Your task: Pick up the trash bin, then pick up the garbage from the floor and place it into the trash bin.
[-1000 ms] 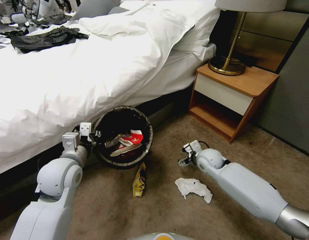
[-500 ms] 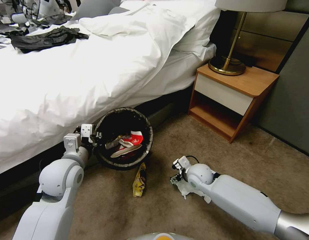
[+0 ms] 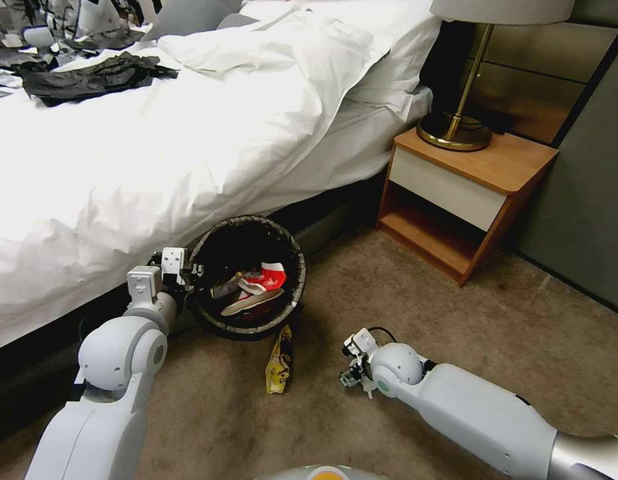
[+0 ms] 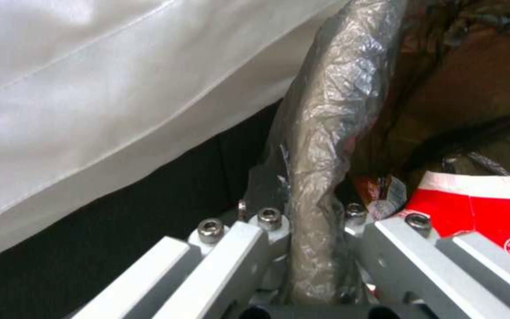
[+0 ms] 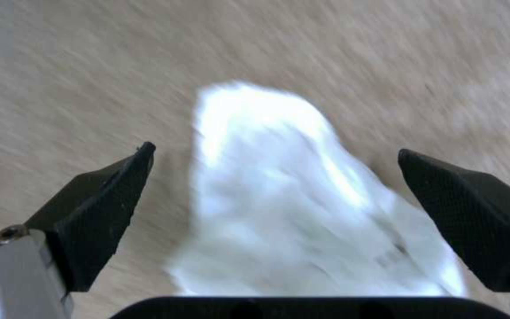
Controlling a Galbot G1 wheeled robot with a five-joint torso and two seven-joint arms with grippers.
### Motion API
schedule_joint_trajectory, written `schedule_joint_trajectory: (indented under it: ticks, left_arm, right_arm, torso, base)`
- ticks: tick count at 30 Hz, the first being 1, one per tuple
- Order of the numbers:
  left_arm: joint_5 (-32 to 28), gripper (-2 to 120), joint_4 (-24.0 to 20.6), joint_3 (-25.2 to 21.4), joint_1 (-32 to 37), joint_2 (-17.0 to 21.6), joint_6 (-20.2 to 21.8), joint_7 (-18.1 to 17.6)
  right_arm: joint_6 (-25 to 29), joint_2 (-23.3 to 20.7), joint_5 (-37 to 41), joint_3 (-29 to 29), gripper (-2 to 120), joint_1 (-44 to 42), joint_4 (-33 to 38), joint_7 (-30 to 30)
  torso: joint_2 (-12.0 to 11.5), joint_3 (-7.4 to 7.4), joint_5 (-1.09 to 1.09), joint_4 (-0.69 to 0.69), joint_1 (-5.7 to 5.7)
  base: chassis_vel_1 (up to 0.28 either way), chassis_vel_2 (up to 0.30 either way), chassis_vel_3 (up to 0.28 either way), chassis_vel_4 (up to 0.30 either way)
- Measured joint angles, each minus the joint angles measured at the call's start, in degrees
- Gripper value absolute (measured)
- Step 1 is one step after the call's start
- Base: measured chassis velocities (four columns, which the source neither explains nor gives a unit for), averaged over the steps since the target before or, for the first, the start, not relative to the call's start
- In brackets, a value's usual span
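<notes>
While the trash bin [image 3: 247, 277] is being held by its bagged rim beside the bed [image 3: 155, 133] in the clamped left gripper [image 3: 186, 269], the right gripper [image 3: 352, 372] is being hung, jaws spread, over the crumpled tissue [image 5: 302, 208] on the floor [image 3: 455, 320].

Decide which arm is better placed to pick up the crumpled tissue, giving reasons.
Right. The right gripper is open with the tissue between its fingers, on the floor; the left gripper is clamped on the trash bin's rim.
</notes>
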Motion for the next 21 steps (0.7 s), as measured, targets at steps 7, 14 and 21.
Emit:
schedule_joint_trajectory:
  ticks: [7,14,21]
  left_arm:
    - [0.0,0,0.3,0.2,-0.5,-0.3,0.0,0.1]
    - [0.0,0,0.3,0.0,-0.5,0.0,0.0,0.1]
    - [0.0,0,0.5,0.2,-0.8,-0.2,0.0,0.1]
  right_arm:
    - [0.0,-1.2,-0.4,1.9,100,-2.4,0.2,-0.4]
    - [0.0,-1.0,-0.6,1.7,87,-2.6,0.1,-0.4]
    - [0.0,-0.4,-0.1,1.1,64,-1.7,0.2,-0.3]
  torso:
    - [0.0,0.0,0.02,0.01,0.0]
    - [0.0,0.0,0.02,0.01,0.0]
    - [0.0,0.0,0.02,0.02,0.0]
  base:
    - [0.0,0.0,0.0,0.0]
    - [0.0,0.0,0.0,0.0]
    - [0.0,0.0,0.0,0.0]
